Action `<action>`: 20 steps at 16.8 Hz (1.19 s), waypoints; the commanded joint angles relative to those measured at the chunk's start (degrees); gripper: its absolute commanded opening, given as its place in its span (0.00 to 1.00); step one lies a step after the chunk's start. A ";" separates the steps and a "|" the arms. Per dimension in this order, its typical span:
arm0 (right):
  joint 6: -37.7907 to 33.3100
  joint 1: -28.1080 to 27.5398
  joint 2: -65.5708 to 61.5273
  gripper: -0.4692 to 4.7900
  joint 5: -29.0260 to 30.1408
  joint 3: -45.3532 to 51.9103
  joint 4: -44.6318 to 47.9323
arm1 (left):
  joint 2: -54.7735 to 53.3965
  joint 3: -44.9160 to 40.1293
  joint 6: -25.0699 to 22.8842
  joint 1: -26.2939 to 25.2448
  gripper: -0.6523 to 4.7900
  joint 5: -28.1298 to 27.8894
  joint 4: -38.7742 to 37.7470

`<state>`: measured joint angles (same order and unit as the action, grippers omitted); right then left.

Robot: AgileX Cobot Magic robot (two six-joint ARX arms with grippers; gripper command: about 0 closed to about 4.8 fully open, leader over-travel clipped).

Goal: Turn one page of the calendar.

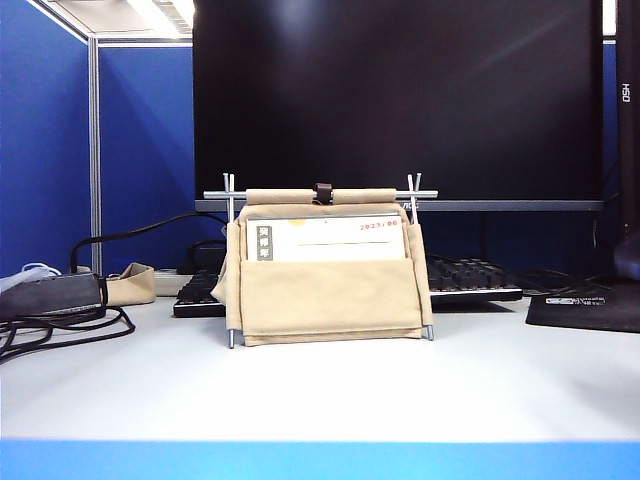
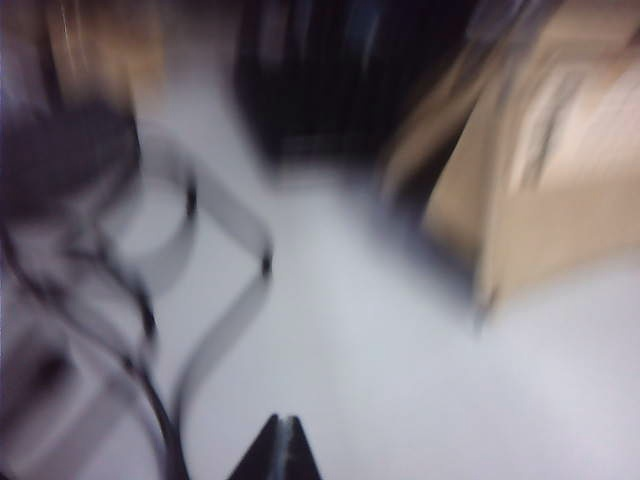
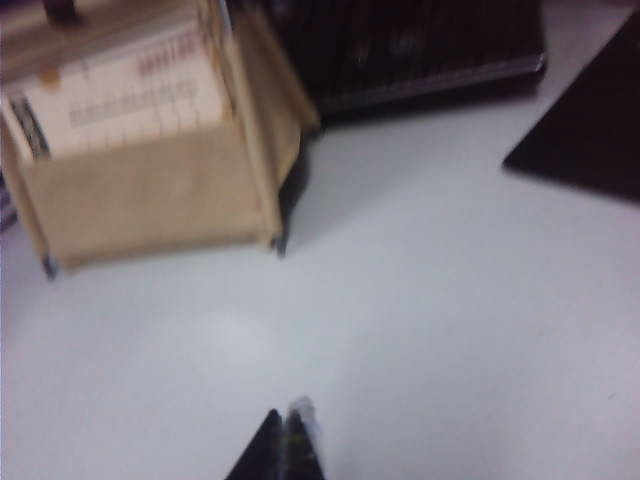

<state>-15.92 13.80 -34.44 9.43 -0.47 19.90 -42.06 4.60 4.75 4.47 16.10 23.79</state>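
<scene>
Calendar of white sheets in beige canvas pouch (image 1: 330, 295) stands mid-tabletop (image 1: 320, 385), front sheet upright. Left end effector (image 2: 280, 450) and right end effector (image 3: 285, 440) are both pressed together, empty, well apart from it; right seems nearer.

The small beige canvas-pouch calendar (image 1: 330, 265) on its thin silver rod frame stands mid-desk (image 1: 320, 390), before the black keyboard (image 1: 470, 278) and large black monitor (image 1: 400, 95). Left lie black cables (image 1: 60, 325); right, a black mat (image 1: 590, 305). Both pincers, left (image 2: 280, 455) and right (image 3: 283, 445), hang above the desk, short of the calendar.
</scene>
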 commanded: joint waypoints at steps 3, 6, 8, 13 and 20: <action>0.57 0.00 3.72 0.08 -1.01 0.24 -6.12 | 24.46 -0.37 -0.98 -0.04 0.11 -4.72 -20.98; 1.38 0.02 7.15 0.08 -0.98 0.24 -9.25 | 36.48 -0.50 1.42 0.00 0.11 -4.52 -32.87; 0.90 0.02 11.02 0.08 -1.01 0.24 -10.78 | 41.86 -0.48 1.27 0.00 0.11 -4.66 -38.27; 0.94 -0.02 24.65 0.08 -4.00 0.20 -20.41 | 41.66 -0.50 1.31 0.02 0.11 -3.23 -39.67; 4.70 -0.11 34.29 0.08 -5.88 -1.99 -30.60 | 41.55 -0.48 1.44 0.02 0.11 -2.99 -44.72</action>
<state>-11.94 13.80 -0.23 4.64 -2.31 -9.23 -0.32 4.08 6.09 4.51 12.86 -20.64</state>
